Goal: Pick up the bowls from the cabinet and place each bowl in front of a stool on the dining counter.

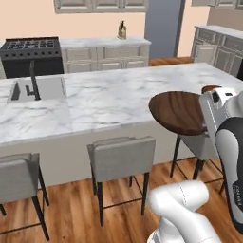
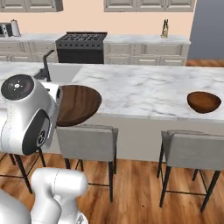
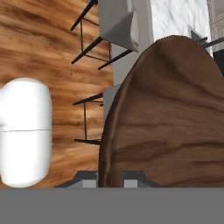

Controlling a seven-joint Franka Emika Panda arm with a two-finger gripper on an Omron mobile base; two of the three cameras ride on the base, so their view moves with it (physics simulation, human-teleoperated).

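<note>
In the left base view the wide shallow bowl (image 1: 179, 113) overhangs the dining counter (image 1: 104, 102) edge above a stool (image 1: 122, 159), in the right base view the deeper bowl (image 2: 203, 102) rests on the slab, and in the hand view the gripper (image 3: 110, 178) clamps the wide bowl's rim.

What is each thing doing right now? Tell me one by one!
Wide bowl: held up by its rim at the counter's front edge.
Gripper: shut on the wide bowl's rim.
Deeper bowl: sitting upright on the dining counter, empty.
Stools: standing upright along the counter, nobody on them.
</note>
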